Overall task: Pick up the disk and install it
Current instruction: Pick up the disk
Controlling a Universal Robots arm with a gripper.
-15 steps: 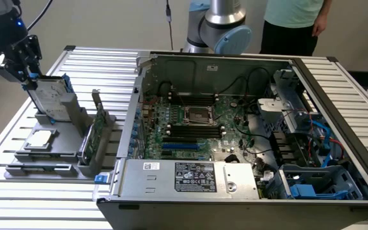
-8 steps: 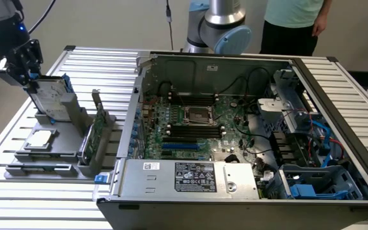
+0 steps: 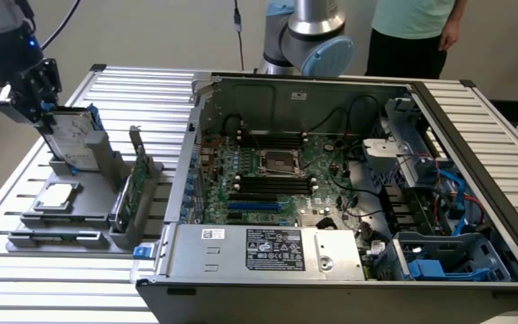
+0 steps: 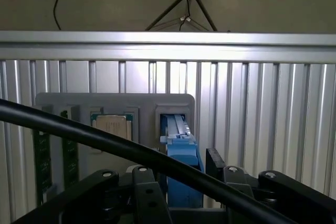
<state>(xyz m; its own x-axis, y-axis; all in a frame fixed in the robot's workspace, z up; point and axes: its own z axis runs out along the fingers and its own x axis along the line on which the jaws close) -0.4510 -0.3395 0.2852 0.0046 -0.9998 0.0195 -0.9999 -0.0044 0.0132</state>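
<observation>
1. The gripper (image 3: pixel 48 111) is in the upper left of the exterior view, at the top edge of the disk (image 3: pixel 68 138).
2. The disk stands on edge in the tall slot of the grey holder (image 3: pixel 38 219), left of the open computer case (image 3: pixel 304 81).
3. It is a flat silver-grey metal slab with a pale label on its face and bright blue rails along its edges.
4. In the wrist view the disk (image 4: pixel 184 156) is seen edge-on: a blue strip running from the holder (image 4: pixel 115 100) up between the black fingers (image 4: pixel 214 163).
5. The fingers stand apart, one on each side of the blue edge, with a thin gap showing beside one of them.
6. A square chip (image 3: pixel 54 196) lies flat in the holder below the disk.
</observation>
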